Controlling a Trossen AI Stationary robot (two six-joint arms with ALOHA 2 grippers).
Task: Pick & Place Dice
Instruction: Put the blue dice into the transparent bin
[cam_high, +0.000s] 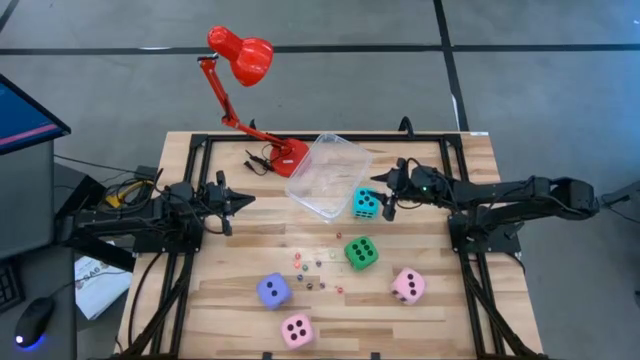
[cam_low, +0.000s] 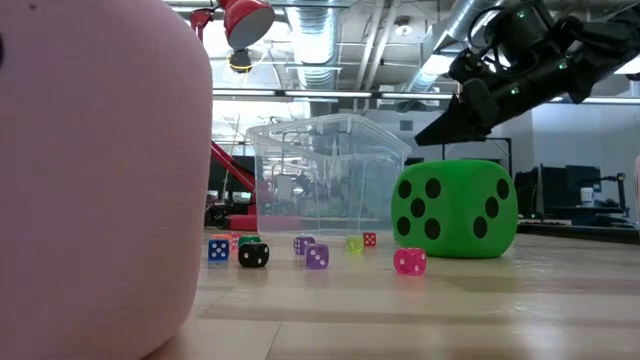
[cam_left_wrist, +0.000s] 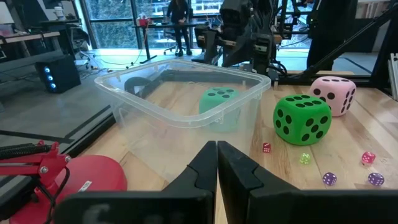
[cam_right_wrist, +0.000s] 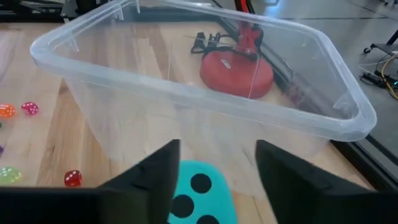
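Now, from above your right gripper (cam_high: 385, 197) hovers spread over the cyan die (cam_high: 366, 203), which sits just beside the clear tub (cam_high: 327, 175), while the left gripper (cam_high: 232, 201) waits well apart, pinched closed. In the right wrist view the cyan die (cam_right_wrist: 198, 193) lies centred between your fingers (cam_right_wrist: 155, 171), so drop straight down, clear of the tub's wall, and squeeze gently since it looks soft.

The clear tub (cam_high: 330, 176) stands at the table's back edge, the red lamp's base (cam_high: 288, 157) just left of it. The cyan die (cam_high: 366, 203) sits tight against the tub's wall. Tiny dice (cam_high: 312, 268) litter the centre; open wood lies beside the left gripper (cam_high: 240, 200).
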